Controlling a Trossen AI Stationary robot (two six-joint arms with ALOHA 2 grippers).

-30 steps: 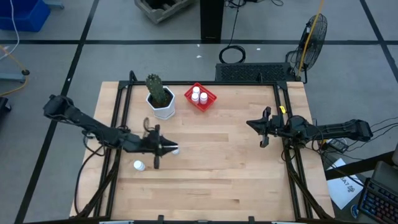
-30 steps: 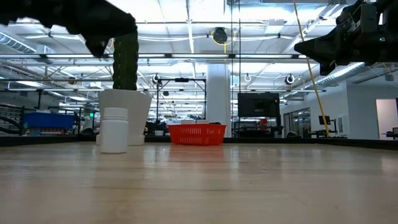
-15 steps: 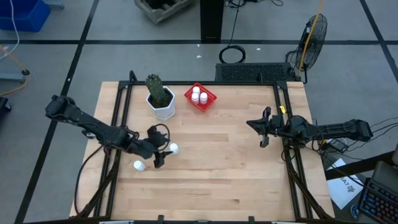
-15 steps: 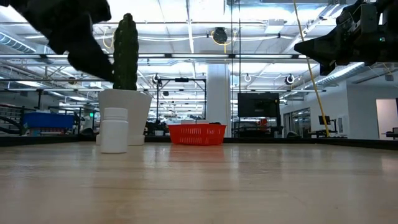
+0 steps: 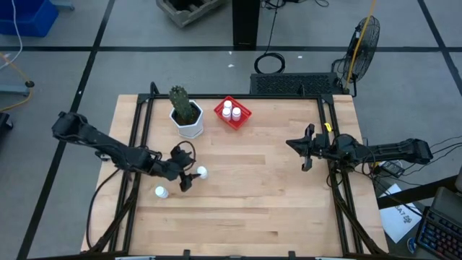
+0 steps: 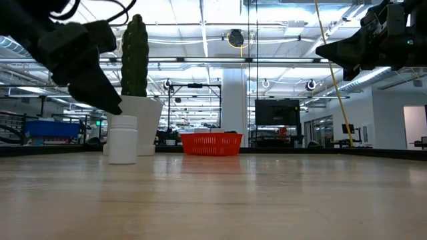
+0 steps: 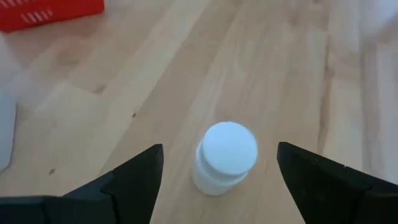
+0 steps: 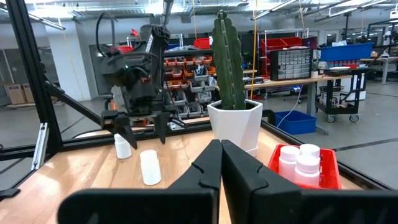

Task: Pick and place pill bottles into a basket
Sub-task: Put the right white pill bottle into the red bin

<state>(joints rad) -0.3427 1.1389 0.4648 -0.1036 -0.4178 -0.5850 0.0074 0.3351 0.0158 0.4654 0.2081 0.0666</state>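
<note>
One white pill bottle (image 7: 226, 157) stands upright on its base on the wooden table, just beyond the fingertips of my open left gripper (image 7: 219, 148), whose fingers sit to either side without touching it. From above, this bottle (image 5: 202, 172) is right of the left gripper (image 5: 189, 179), and a second bottle (image 5: 160, 191) stands nearer the left edge. The red basket (image 5: 232, 113) at the far side holds three bottles. My right gripper (image 5: 291, 144) waits shut above the table's right side.
A white hexagonal pot with a cactus (image 5: 187, 121) stands left of the basket, behind the bottle (image 6: 123, 139) in the low view. Black frame rails (image 5: 137, 144) run along the table's left and right sides. Bare wood lies between the two arms.
My left gripper has opened, come down toward the bottle and drawn back slightly toward the table's left and near edges. The bottle has stayed upright in the same place.
</note>
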